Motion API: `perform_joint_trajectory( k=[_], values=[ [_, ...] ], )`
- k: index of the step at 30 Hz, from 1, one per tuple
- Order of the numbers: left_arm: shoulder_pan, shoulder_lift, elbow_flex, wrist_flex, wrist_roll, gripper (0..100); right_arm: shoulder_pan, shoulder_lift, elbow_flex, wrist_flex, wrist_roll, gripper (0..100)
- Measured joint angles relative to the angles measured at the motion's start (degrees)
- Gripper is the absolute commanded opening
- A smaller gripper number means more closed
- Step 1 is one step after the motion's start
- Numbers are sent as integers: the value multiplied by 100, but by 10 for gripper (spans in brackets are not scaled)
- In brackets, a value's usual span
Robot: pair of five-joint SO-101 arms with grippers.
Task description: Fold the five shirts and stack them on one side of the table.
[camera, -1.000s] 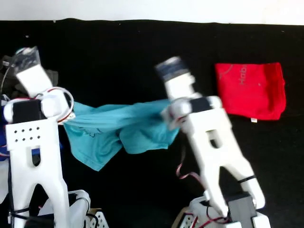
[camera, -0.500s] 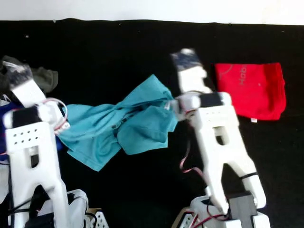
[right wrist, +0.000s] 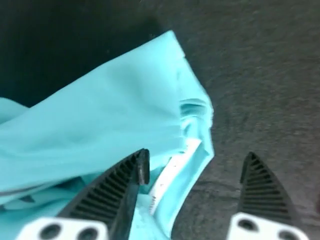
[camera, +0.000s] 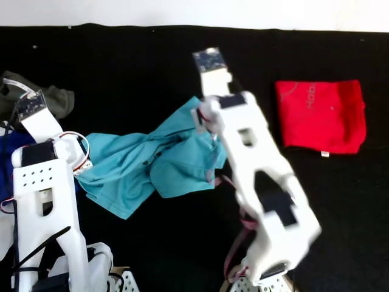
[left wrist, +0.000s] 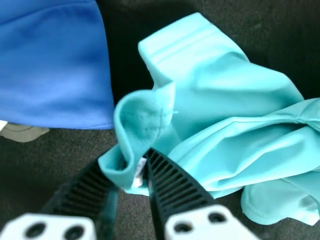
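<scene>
Teal shirt point(camera: 152, 161) lies crumpled on the black table point(camera: 121, 61), from centre out toward 9 o'clock, not folded. Left gripper point(left wrist: 132, 160) at the shirt's 9 o'clock end, fingers point(left wrist: 167, 177) pinching a bunched fold of teal cloth. Right gripper point(right wrist: 195, 162) over the shirt's 2 o'clock corner, by a white label point(right wrist: 172, 172); fingers spread wide, gripping nothing. Can't tell if they touch the cloth. Red shirt point(camera: 321, 115) folded flat at 2 o'clock of the table, well apart from the teal one. Blue shirt point(left wrist: 50, 60) just beside the teal one at the 9 o'clock edge. Grey-green shirt point(camera: 51, 100) heaped at 10 o'clock.
</scene>
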Motion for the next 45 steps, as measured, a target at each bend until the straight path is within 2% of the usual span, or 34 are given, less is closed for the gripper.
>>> perform_joint_trajectory(
  k=[6, 11, 17, 22, 27, 40, 43, 45],
  values=[
    [-9, 0, 18, 0, 0, 8, -88, 1169, -1758, 782, -158, 279],
    [-18, 0, 18, 0, 0, 8, -88, 2145, -2901, 1495, -167, 175],
    [-18, 0, 18, 0, 0, 8, -88, 3077, -4211, 2295, -167, 173],
    [-18, 0, 18, 0, 0, 8, -88, 3692, -5108, 2462, -167, 158],
    [-18, 0, 18, 0, 0, 8, -97, 4097, -5547, 2462, -167, 2],
    [-18, 0, 18, 0, 0, 8, 105, 4123, -7095, 2998, -167, 6],
    [-18, 0, 18, 0, 0, 8, 141, 4123, -7297, 3112, 88, 14],
    [-18, 0, 18, 0, 0, 8, 141, 4176, -7305, 3138, 281, 63]
  ],
)
